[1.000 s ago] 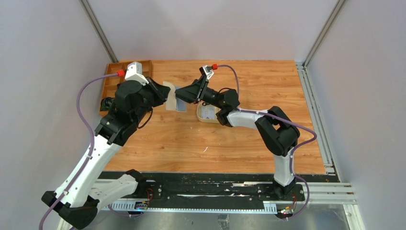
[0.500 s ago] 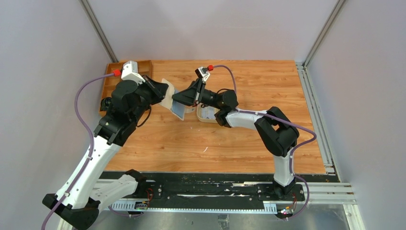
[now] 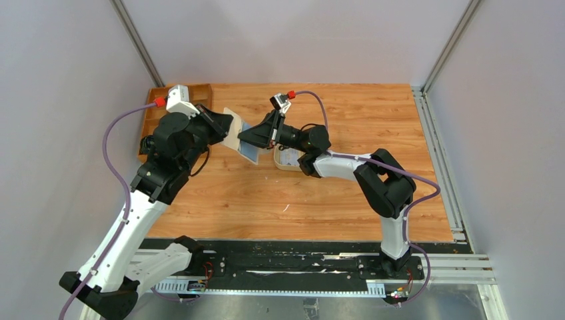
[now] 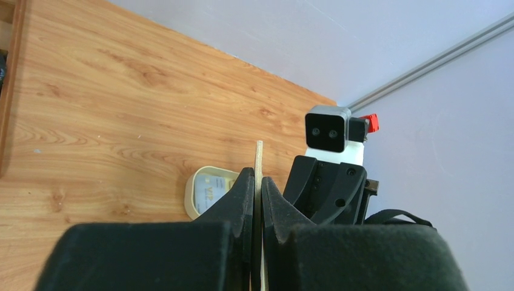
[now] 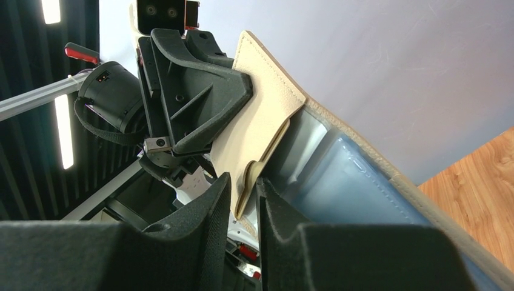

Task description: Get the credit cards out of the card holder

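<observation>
Left gripper (image 4: 257, 182): I saw its fingers pressed together on the thin cream edge of the card holder (image 3: 241, 139). No gap showed in the left wrist view.
Right gripper (image 5: 243, 194): the fingers stood a narrow slit apart, and the lower edge of the snap tab (image 5: 250, 176) ran down between them. I could not tell whether the pads actually pinched it.
Card holder position: it was held up off the table (image 3: 346, 193), opened out between the two grippers. In the overhead view it sat just left of the tray (image 3: 283, 167).
Credit card (image 4: 212, 193): one whitish printed one lay in the oval cream tray. Its near end was cut off by my left fingers.
Pockets (image 5: 339, 176): they were pale blue-grey and blurred at this close range. I could not make out any contents.
Hidden: the holder's lower part ran out of the right wrist frame. From overhead, the gripper bodies covered both held edges.
Box (image 3: 154, 100): a wooden organiser sat at the far left, mostly behind the left arm.
</observation>
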Controlling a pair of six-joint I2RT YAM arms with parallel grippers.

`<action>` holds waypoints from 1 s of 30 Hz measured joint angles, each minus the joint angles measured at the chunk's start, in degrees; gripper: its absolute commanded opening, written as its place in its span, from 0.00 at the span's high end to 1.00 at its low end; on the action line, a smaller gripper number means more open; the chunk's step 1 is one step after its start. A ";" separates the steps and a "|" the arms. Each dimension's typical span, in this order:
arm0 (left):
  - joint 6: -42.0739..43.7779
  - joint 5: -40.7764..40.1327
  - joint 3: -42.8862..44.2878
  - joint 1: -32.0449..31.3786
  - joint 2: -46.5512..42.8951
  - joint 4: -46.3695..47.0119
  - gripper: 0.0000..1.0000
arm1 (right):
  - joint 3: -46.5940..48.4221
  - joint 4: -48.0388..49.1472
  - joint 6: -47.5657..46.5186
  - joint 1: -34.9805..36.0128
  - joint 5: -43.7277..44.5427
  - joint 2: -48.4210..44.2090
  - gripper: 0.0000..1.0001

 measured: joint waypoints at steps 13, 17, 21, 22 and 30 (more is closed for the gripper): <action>-0.17 0.35 -1.64 0.50 -1.86 0.59 1.00 | 0.00 -0.13 -0.55 0.13 0.55 0.00 0.76; -0.37 0.35 -2.29 0.76 -2.64 0.59 1.00 | -0.07 -0.13 -1.11 0.26 1.05 0.00 0.76; -0.44 0.37 -2.71 0.79 -2.95 0.57 1.00 | -0.59 -0.13 -1.36 0.26 2.12 0.00 0.75; -0.44 0.39 -2.78 0.79 -2.97 0.52 1.00 | -0.81 -0.13 -1.36 0.26 2.47 0.00 0.75; -0.48 0.39 -2.93 0.81 -3.08 0.55 1.00 | -1.05 -0.15 -1.38 0.26 3.74 0.00 0.85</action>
